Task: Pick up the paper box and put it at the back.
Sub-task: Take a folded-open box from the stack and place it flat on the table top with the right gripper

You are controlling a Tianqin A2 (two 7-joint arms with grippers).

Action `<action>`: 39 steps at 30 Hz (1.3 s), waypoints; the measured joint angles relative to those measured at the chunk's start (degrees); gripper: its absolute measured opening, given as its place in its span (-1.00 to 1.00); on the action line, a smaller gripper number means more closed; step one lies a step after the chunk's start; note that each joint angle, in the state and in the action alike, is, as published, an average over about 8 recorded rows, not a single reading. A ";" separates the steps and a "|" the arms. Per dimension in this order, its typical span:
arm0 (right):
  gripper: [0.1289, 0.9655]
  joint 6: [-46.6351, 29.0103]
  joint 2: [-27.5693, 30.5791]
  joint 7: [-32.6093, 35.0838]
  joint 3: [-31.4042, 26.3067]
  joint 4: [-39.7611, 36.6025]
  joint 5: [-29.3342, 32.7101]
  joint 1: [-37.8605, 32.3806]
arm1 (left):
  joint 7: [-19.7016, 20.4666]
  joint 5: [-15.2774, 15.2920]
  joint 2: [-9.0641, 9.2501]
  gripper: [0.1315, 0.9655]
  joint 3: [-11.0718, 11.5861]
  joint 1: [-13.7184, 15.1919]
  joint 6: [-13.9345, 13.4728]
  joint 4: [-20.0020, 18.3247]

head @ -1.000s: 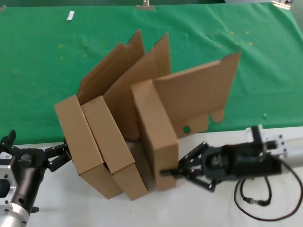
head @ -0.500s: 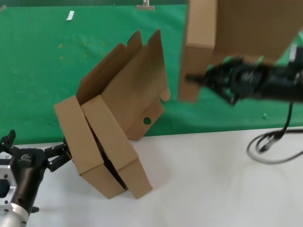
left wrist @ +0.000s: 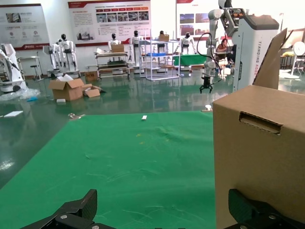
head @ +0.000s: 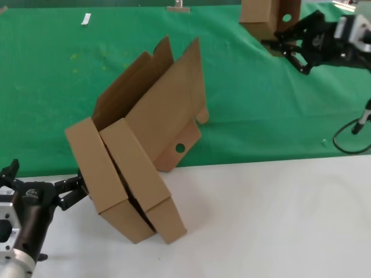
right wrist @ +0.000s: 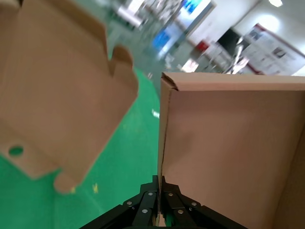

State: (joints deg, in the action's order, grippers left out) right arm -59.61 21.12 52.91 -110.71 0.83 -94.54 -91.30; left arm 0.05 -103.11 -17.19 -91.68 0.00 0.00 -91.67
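The right gripper (head: 285, 41) has swung the paper box (head: 269, 17) up from beside the other two boxes (head: 136, 174) at the front of the table and out to the far right corner of the green cloth (head: 58, 98) — so the carry to the back looks nearly done, with only the setting-down left. In the right wrist view its fingers (right wrist: 159, 200) are pinched tight on one edge of the box wall. The left gripper (head: 66, 191) waits spread open against the leftmost remaining box, holding nothing.
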 joint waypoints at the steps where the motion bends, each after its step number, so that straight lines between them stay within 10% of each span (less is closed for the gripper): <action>1: -0.94 1.02 -0.42 -0.07 -0.71 -0.03 1.01 -0.48 | 0.01 0.00 0.00 1.00 0.00 0.00 0.00 0.00; 17: -0.94 14.41 -2.43 -11.17 -12.49 -0.38 16.85 -2.14 | -0.02 0.01 0.00 1.00 0.00 0.00 0.00 0.00; 39: -0.94 21.75 0.90 -14.15 -13.17 -0.47 20.69 7.36 | -0.02 0.01 0.00 1.00 0.00 0.00 0.00 0.00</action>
State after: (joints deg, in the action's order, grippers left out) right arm -37.87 22.02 38.76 -123.88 0.36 -73.86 -83.94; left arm 0.03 -103.10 -17.19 -91.68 0.00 0.00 -91.67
